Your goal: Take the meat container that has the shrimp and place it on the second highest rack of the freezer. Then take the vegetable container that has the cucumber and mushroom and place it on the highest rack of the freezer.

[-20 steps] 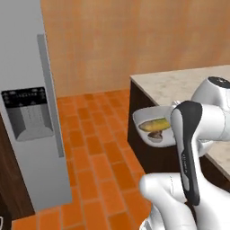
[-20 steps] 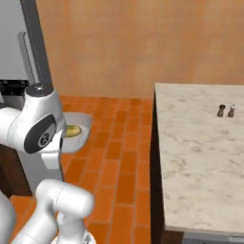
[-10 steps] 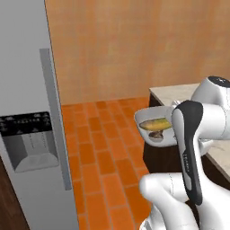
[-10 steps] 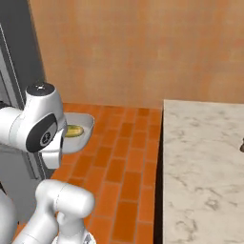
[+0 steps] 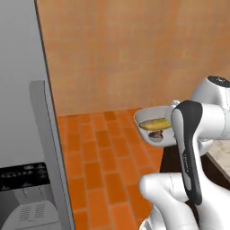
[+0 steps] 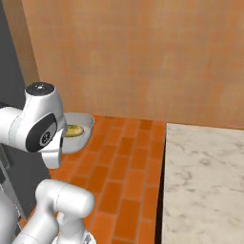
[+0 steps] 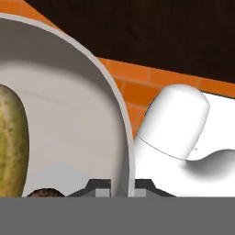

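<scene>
Vegetable container [image 5: 150,117] held in air above brick floor [image 5: 103,166], at 3 o'clock of left base view, at 9 o'clock of right base view beside arm. Cucumber [image 5: 154,123] lies across inside; mushroom [image 5: 156,134] just beside it, nearer arm. Hand [image 7: 120,186] clamped nearly closed on container rim, rim between fingertips. Freezer [image 5: 27,148] at 9 o'clock, door handle [image 5: 51,152] upright. Marble bench [image 6: 202,181] at 4 o'clock, right base view.
</scene>
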